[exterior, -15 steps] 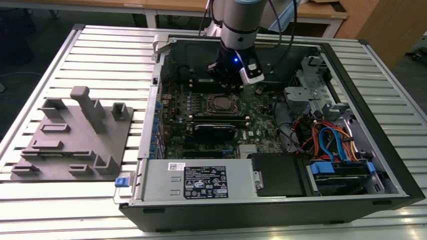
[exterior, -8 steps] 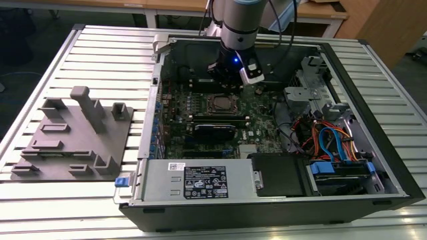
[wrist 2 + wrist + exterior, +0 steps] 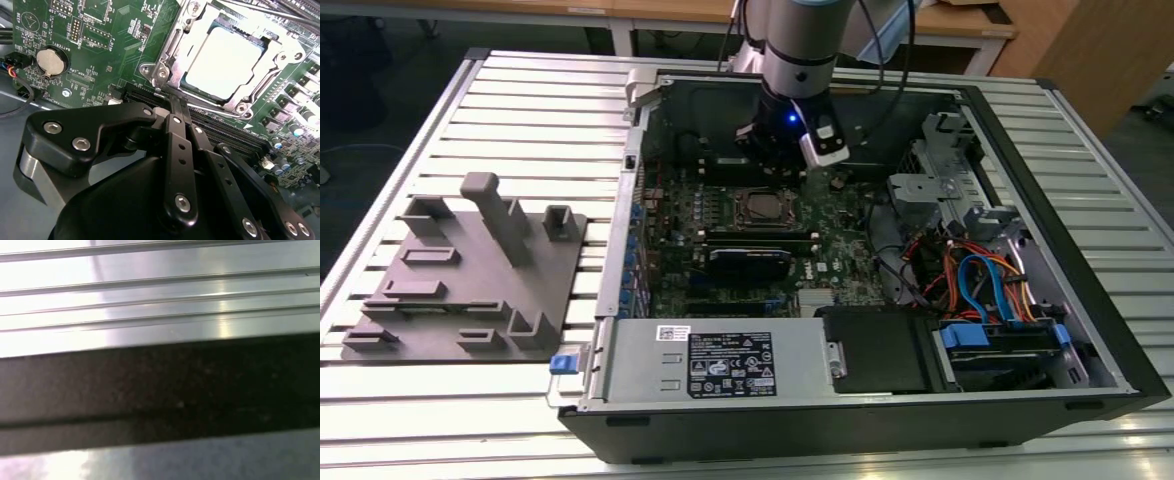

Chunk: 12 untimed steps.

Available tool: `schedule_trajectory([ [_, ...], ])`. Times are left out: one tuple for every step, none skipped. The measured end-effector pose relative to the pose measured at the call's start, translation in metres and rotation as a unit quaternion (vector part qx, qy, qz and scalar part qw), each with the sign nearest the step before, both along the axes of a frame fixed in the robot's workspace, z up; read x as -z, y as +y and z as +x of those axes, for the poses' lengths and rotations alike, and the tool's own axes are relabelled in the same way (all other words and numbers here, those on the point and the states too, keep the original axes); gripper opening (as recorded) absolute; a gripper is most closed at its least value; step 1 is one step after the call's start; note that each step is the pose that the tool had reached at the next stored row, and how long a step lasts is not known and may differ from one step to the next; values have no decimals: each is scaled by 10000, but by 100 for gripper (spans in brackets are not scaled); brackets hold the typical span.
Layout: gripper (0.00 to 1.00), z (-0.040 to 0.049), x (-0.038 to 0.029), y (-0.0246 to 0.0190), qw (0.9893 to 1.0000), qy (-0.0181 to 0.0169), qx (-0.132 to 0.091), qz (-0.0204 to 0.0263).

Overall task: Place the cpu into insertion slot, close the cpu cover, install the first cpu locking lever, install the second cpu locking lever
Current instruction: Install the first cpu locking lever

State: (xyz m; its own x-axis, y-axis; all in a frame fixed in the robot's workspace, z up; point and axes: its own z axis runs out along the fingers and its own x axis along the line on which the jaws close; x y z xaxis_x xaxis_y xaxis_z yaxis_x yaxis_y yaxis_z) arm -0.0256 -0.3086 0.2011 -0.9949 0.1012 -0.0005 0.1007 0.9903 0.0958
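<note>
The cpu (image 3: 227, 57) sits in the slot (image 3: 210, 27), cover (image 3: 172, 47) down over it. The gripper (image 3: 174, 102) hovers just beside the socket, fingers pinched together, empty. Levers want slow, square pressure.

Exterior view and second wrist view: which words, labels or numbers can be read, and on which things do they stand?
White label on the metal box: print too small to read.
Green circuit board: its white lettering is too blurred to read.
Nothing can be quoted.

The claw (image 3: 176, 107) hides the near edge of the cpu cover (image 3: 172, 55).
</note>
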Motion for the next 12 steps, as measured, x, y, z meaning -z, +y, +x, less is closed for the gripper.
schedule_trajectory([
  [10,0,0,0,10000,0,0,1],
  [10,0,0,0,10000,0,0,1],
  [10,0,0,0,10000,0,0,0],
  [10,0,1,0,10000,0,1,-5],
  [10,1,5,-1,10000,1,1,-13],
  [10,1,12,-1,10000,1,1,-18],
  [10,0,17,-1,10000,1,2,-21],
  [10,0,19,-1,10000,1,3,-23],
  [10,0,21,-1,10000,1,3,-24],
  [10,0,22,-1,10000,2,3,-26],
  [10,0,24,-1,10000,2,3,-29],
  [10,0,25,-1,10000,2,3,-30],
])
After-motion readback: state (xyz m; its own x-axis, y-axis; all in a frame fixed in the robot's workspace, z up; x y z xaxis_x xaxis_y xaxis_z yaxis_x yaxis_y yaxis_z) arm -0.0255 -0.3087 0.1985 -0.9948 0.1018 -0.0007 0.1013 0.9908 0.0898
